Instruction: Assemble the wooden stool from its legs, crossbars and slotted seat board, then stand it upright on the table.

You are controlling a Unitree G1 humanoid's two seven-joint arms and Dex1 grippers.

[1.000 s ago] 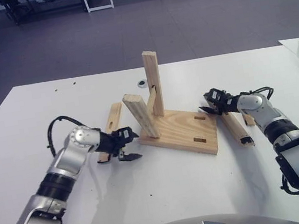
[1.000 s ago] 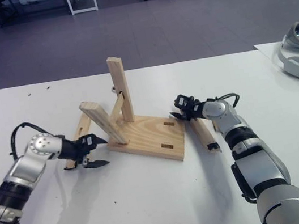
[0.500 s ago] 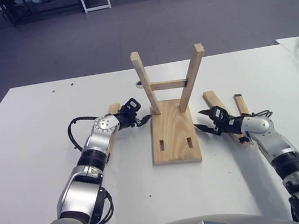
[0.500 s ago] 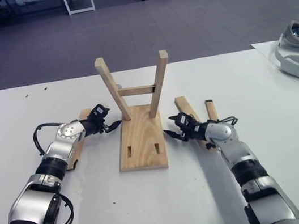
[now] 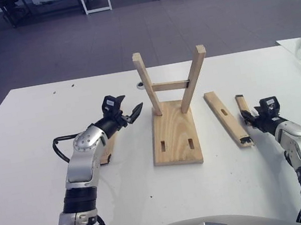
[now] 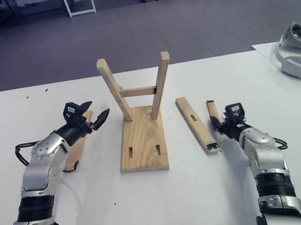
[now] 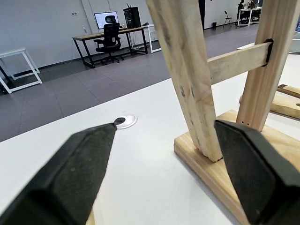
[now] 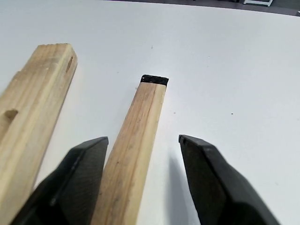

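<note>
Four legs (image 5: 146, 84) – two crossbars (image 5: 169, 85) – one board (image 5: 175, 138)

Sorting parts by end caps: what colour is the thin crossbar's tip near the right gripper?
Black, on a pale wood crossbar; clearest in the right wrist view.

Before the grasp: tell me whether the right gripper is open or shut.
Open: the right gripper has its fingers apart, either side of the thin crossbar.
</note>
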